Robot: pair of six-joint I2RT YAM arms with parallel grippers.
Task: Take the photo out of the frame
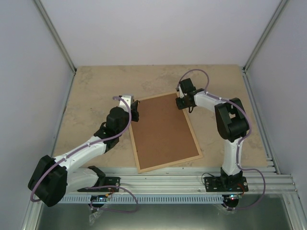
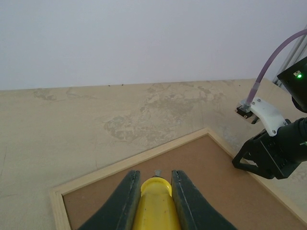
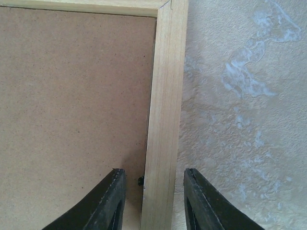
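Frame (image 3: 162, 96) lies flat on the table (image 3: 240, 120), back side up, with the brown backing board (image 3: 72, 96) filling it; the photo is out of sight, and only the board shows. Right gripper (image 3: 153, 171) is over the frame's far right corner, pointing down, with its fingers (image 3: 112, 201) parted and straddling the side rail: one finger over the board, the other over bare table. There is a visible gap between each pad and the wood, so nothing is gripped. The mitred corner sits just ahead of these fingertips. A small dark speck sits at the rail's inner edge between the fingers, too small to identify. Left gripper (image 2: 155, 173) is over the board at the opposite far corner, with both fingers closed against a yellow tool (image 2: 154, 203) that has a small grey tip poking out past them. The far rail runs across just ahead of that tip, and the corner lies off to the gripper's left. I cannot tell whether the tip touches the board. The right gripper is ahead and to the right of the left one, well apart, with the board between them
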